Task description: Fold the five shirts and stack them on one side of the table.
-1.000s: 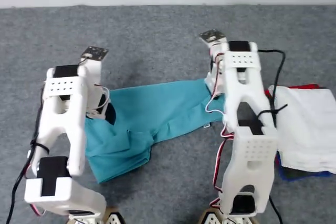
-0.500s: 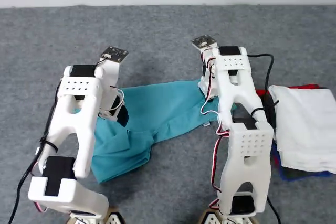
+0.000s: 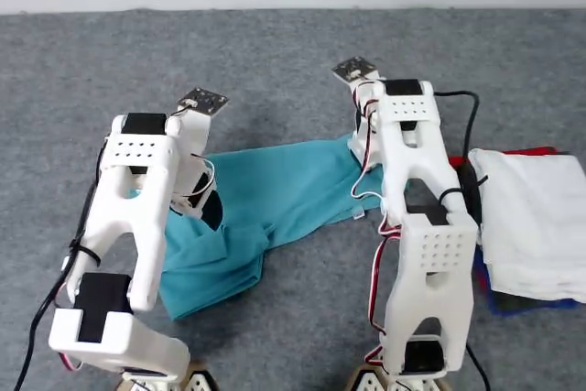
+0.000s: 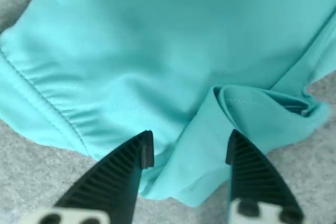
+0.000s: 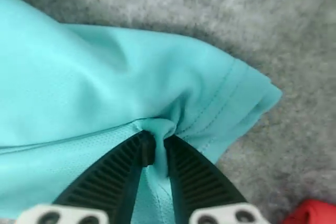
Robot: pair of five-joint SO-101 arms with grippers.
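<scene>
Grey felt is seen over the table [image 3: 275, 52]. At the right gripper [image 5: 155, 150] the jaws are pressed together on a small fold of the teal shirt [image 3: 275, 190], near a hemmed corner. At the left gripper [image 4: 186, 148] the jaws are spread, with a raised crease between them — not yet pinched. The shirt is laid with its long axis across the table, from one gripper to the other; its bunched end is nearer to the left one. On the right side folded shirts [image 3: 536, 226] are stacked — white on top.

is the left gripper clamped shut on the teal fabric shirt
No, the left gripper is open, its black fingers apart on either side of a fold in the teal fabric shirt.
</scene>
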